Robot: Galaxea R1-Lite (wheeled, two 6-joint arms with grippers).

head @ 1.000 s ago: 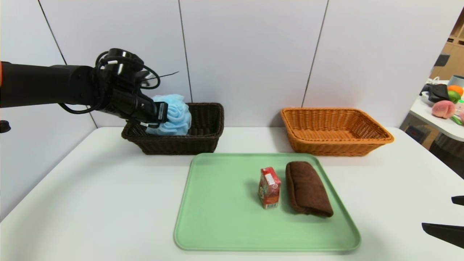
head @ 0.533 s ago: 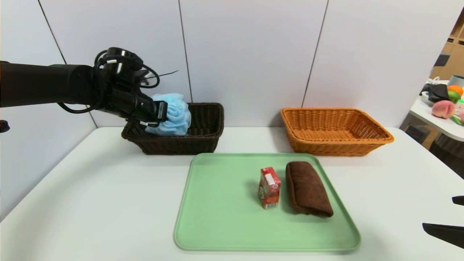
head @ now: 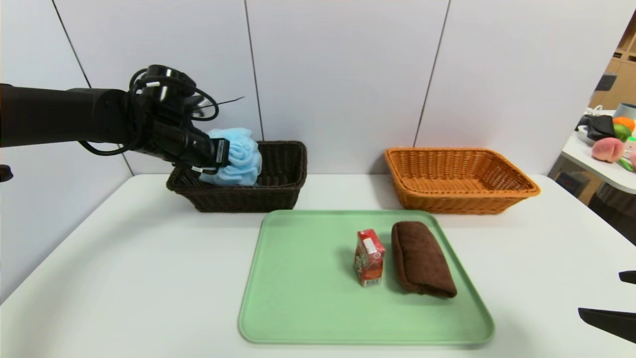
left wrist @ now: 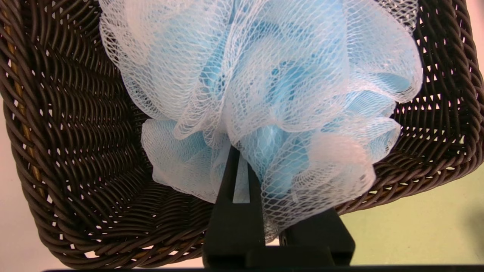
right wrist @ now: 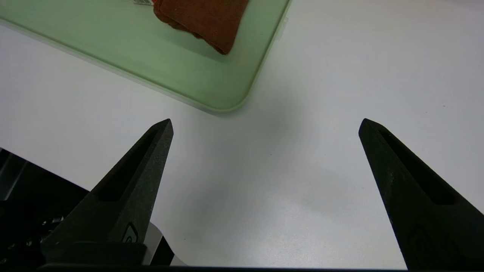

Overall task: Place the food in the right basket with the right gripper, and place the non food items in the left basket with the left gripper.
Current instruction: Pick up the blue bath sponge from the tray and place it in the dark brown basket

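Puff (head: pixel 236 158) sits in dark basket (head: pixel 238 198), upper left of head view, with my left pincer (left wrist: pixel 244 158) clamped on its mesh; release pending. Remaining on tray (head: pixel 298 318), lower centre: red carton (head: pixel 369 258) and brown towel (head: pixel 422 261). My right pincer (right wrist: pixel 266 124) waits wide apart, lower right; orange basket (head: pixel 462 201), upper right, holds nothing.

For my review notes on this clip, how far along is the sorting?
Nothing looks fully finished. In hand: the left gripper is closed on the blue bath puff, in the dark basket but not released. Left: the brown towel and red carton, both on the green tray. The orange basket holds nothing, and the right gripper waits open beside the tray.
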